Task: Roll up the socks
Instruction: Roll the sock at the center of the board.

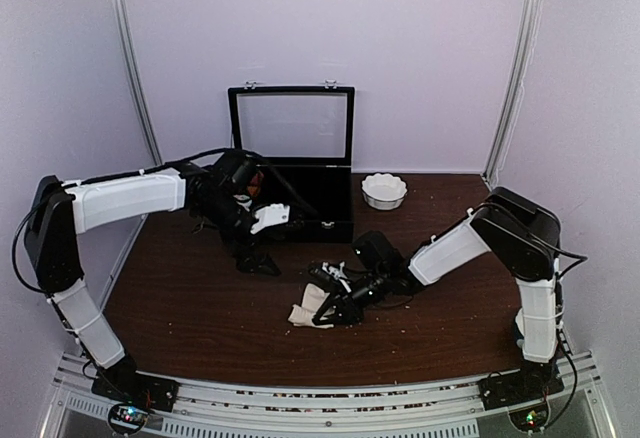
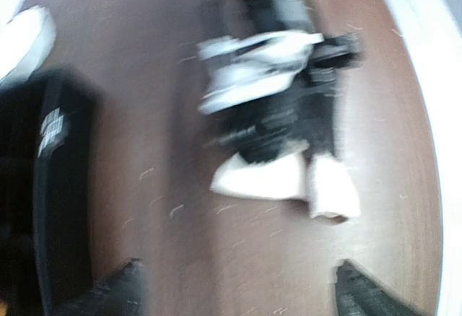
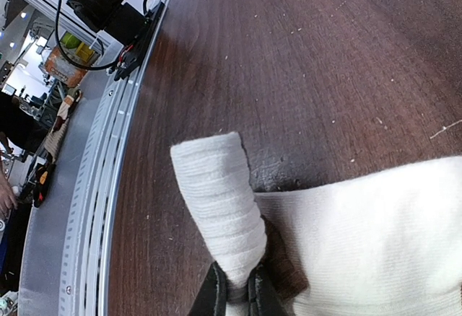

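So the right gripper (image 3: pixel 238 294) is clamped on one end of the short cream-beige fabric sock (image 3: pixel 216 200). That end is curled up into a tight little tube standing just ahead of its fingertips, and the rest of the sock lies flat on the dark brown wooden table (image 1: pixel 200 308) off to the gripper's side. My guess is the pinch sits low on the tube so the roll doesn't spring open while more fabric gets wound on.

The left gripper (image 2: pixel 242 287) hangs above the table with its fingers spread wide and nothing between them. Its camera is super blurry, but the sock and the other gripper are out in front of it, well apart from its tips. Looks like it's positioned to come in and pin the flat part, though that's just my read.

Behind the left gripper there's a black box with a raised glass lid (image 1: pixel 310 198), plus a small white fluted bowl (image 1: pixel 384 190) beyond that. I can't spot the long pink sock in any view, so the roll looks barely started.
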Robot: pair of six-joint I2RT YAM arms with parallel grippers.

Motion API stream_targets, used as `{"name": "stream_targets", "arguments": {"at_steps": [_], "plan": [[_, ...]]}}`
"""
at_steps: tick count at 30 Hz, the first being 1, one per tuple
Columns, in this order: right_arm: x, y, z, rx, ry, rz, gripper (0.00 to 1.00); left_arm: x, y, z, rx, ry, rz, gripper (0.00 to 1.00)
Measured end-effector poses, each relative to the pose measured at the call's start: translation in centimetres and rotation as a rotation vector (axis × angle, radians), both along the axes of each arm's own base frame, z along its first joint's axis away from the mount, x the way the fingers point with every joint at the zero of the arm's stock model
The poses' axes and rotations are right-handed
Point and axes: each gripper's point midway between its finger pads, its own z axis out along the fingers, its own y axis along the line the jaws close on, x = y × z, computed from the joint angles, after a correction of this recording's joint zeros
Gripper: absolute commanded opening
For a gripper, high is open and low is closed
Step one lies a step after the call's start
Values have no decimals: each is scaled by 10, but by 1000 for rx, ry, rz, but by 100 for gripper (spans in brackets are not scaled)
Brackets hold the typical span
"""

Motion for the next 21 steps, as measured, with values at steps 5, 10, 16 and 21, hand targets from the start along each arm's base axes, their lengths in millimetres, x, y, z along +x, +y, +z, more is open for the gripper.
{"name": "stream_targets", "arguments": {"at_steps": [5, 10, 16, 21], "plan": [[1, 0, 1, 5, 16, -5, 0, -59, -32, -32, 59, 83, -211, 58], [1, 0, 1, 5, 26, -10, 0, -78, -37, -63, 105, 172, -264, 64], [1, 0, 1, 8, 38, -14, 0, -85, -39, -68, 99, 176, -283, 63], [1, 0, 1, 16, 45, -21, 0, -89, -40, -86, 135, 166, -275, 48]]}}
